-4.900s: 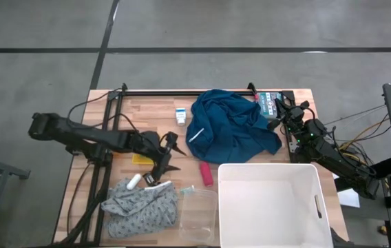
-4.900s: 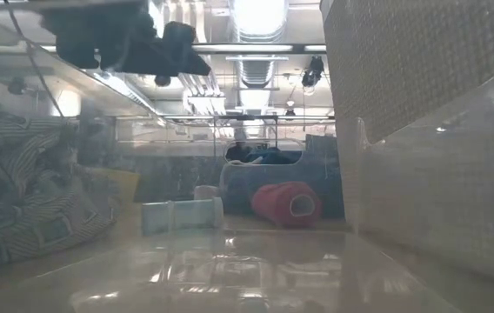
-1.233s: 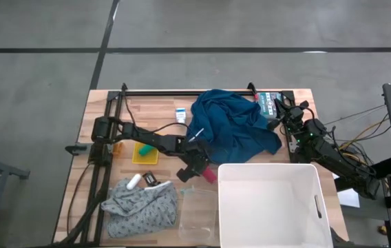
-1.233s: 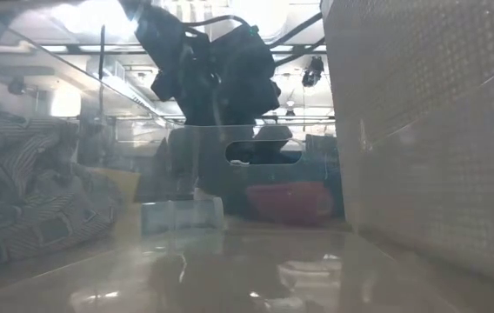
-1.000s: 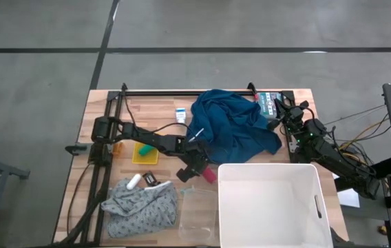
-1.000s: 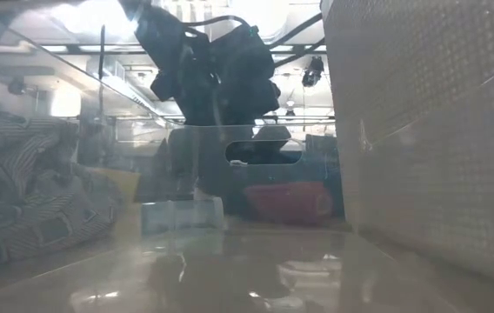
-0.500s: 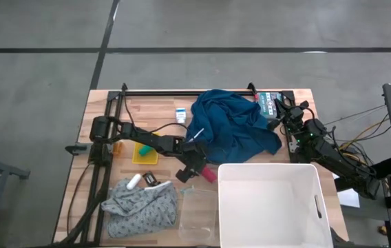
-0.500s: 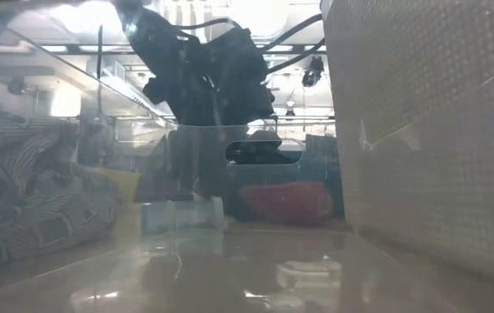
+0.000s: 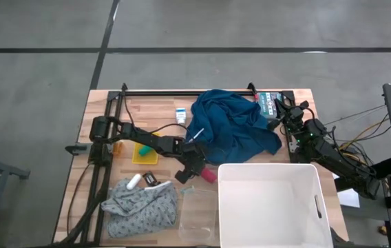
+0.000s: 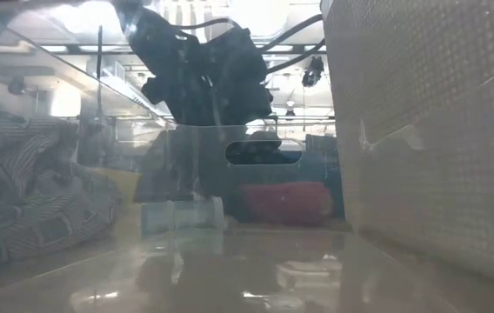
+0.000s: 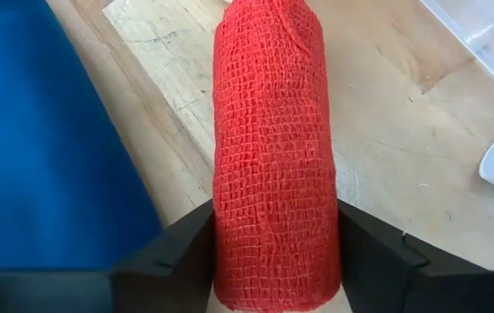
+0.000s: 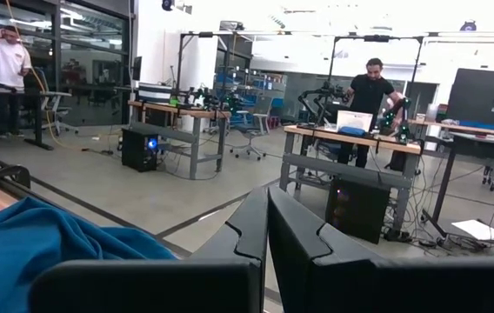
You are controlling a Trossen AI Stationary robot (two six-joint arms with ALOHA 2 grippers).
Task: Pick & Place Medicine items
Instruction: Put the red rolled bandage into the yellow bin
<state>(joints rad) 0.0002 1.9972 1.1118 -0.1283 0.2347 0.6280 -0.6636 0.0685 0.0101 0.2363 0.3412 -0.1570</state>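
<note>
My left gripper (image 9: pixel 194 167) (image 11: pixel 275 210) is low at mid-table, just in front of the blue cloth, closing on a red mesh bandage roll (image 9: pixel 208 174) (image 11: pixel 273 148) (image 10: pixel 286 202). The small white carton with blue print (image 9: pixel 180 116) lies flat on the wood near the far edge, left of the blue cloth. A small orange item (image 9: pixel 117 147) lies beside the left arm's base. My right gripper (image 9: pixel 283 110) (image 12: pixel 267 235) waits, shut, at the far right corner, touching nothing. My left gripper has the red roll between its two fingers at the roll's end nearest the wrist (image 11: pixel 273 261), one finger (image 11: pixel 186 248) on each curved side. The fingers come down steeply across the roll. The roll lies lengthwise on the table, its other end pointing away.
A large white bin (image 9: pixel 270 203) fills the near right. A clear plastic container (image 9: pixel 199 210) and a grey cloth (image 9: pixel 140 207) lie at the near edge. The blue cloth (image 9: pixel 233 131) covers the far middle. A yellow packet (image 9: pixel 144 153) and a white tube (image 9: pixel 134 181) lie left.
My left gripper has shifted slightly toward the table's right while coming down low at the red roll. The roll remains on the table.
</note>
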